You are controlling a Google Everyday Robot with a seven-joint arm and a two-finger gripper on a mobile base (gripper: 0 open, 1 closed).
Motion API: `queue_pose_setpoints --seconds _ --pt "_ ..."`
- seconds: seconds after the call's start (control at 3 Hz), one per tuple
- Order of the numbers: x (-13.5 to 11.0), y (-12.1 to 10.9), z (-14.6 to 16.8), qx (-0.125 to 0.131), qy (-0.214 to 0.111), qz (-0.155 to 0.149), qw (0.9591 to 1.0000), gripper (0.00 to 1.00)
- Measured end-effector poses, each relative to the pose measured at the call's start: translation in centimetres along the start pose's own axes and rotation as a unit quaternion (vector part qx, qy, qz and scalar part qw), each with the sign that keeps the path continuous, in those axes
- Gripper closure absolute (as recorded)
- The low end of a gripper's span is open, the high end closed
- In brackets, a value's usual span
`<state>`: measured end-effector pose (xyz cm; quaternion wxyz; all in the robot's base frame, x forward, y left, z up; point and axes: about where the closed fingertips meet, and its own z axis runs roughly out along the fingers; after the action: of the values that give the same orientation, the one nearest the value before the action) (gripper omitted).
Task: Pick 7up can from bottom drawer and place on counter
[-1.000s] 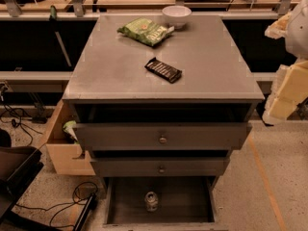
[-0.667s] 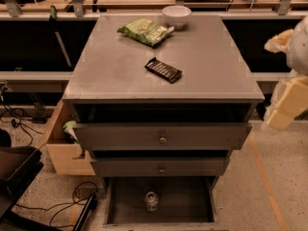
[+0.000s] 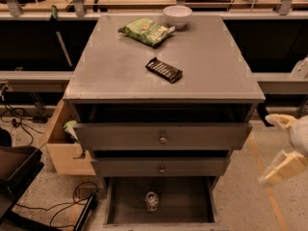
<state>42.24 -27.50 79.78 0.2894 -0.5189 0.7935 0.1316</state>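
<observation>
The 7up can (image 3: 151,201), small and silvery with a shiny top, stands upright on the dark floor of the open bottom drawer (image 3: 185,203), left of the middle. The grey counter (image 3: 125,76) is the cabinet top above it. My gripper (image 3: 274,147) hangs to the right of the cabinet at the height of the upper drawers. Its two cream fingers (image 3: 285,167) are spread apart with nothing between them. It is well away from the can, up and to the right.
On the counter lie a green snack bag (image 3: 147,30), a white bowl (image 3: 177,14) and a dark flat packet (image 3: 164,70). Two upper drawer fronts (image 3: 162,138) stick out above the bottom drawer. A pale wooden box (image 3: 62,150) and cables (image 3: 57,201) sit at the left.
My gripper has moved down along the right side of the cabinet, from counter height to drawer height. The can and the counter objects have not moved.
</observation>
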Motion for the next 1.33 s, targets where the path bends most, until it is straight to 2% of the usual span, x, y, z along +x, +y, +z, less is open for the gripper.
queue_pose_setpoints --seconds 0.33,0.67,1.0,1.33 --pt "4.7 2.5 3.9 -0.040 -0.109 0.026 0.9929 0.00" --pt "9.5 5.7 6.9 -0.070 -0.178 -0.026 0.9811 0.00" --pt "9.4 5.6 7.2 -0.067 -0.180 -0.051 0.9801 0.00" --pt "9.0 5.7 8.2 -0.068 -0.185 -0.051 0.9791 0.00"
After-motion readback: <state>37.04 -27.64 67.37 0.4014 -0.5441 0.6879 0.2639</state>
